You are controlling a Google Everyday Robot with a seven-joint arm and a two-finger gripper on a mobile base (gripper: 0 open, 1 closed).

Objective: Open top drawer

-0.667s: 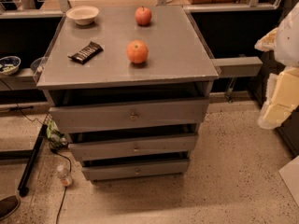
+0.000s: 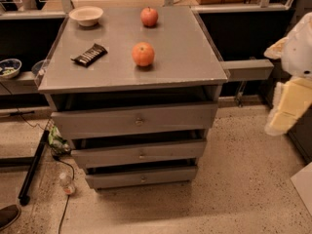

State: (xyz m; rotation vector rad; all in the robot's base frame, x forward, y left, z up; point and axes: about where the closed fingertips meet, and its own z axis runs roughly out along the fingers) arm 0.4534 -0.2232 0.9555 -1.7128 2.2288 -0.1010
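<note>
The top drawer [image 2: 134,121] is the widest grey front of the grey cabinet, just under the tabletop [image 2: 185,57]. Its small round metal knob [image 2: 139,121] sits at its centre. A dark gap shows between the drawer front and the tabletop, and none of its interior is visible. My gripper [image 2: 288,106], a white and pale yellow shape, hangs at the right edge of the view. It is higher than the drawer but well to the right of the cabinet and touches nothing.
Two narrower drawer fronts [image 2: 141,155] [image 2: 142,178] sit below. On the tabletop are two red-orange fruits [image 2: 143,54] [image 2: 149,16], a dark snack bar [image 2: 89,54] and a bowl [image 2: 86,15]. A bottle [image 2: 66,184], a cable and a black pole [image 2: 33,169] lie on the floor at left.
</note>
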